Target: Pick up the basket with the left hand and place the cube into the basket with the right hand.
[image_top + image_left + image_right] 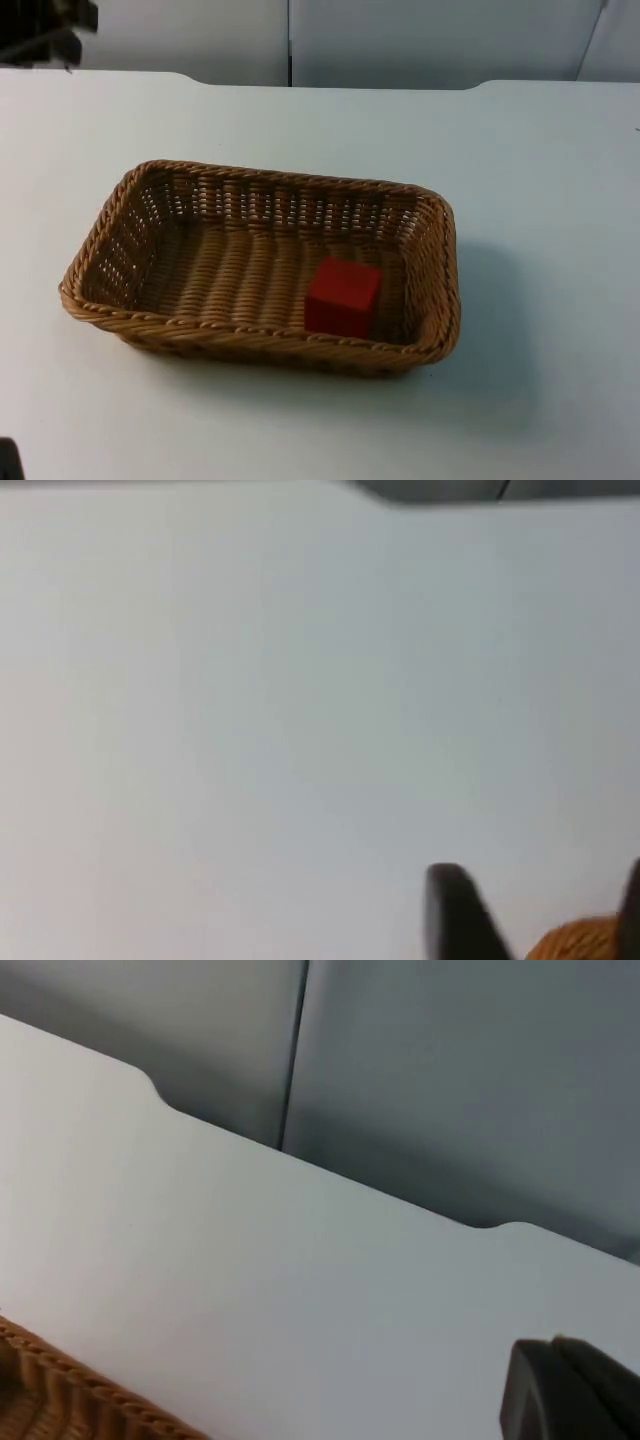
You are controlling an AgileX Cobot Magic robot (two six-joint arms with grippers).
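A: From the top view, where does it stand?

B: The wicker basket sits flat on the white table, and the red cube lies inside it, against the near right part of the floor, close to the front wall. The left arm is just a dark bit at the far corner by the grey partition wall, well apart from the basket.

A: And the left wrist view?

B: Mostly bare table. The left gripper hangs over it with its two fingertips spread wide, nothing between them but a strip of basket rim beyond.

A: The right wrist view?

B: Table, partition wall, a corner of the woven rim, and both dark fingertips of the right gripper. It is closed; it grips nothing I can see.

A: So which step?

B: I'd judge the job finished: cube in, basket set down, neither gripper touching it. The arms need only wait clear; no further grasp seems called for.
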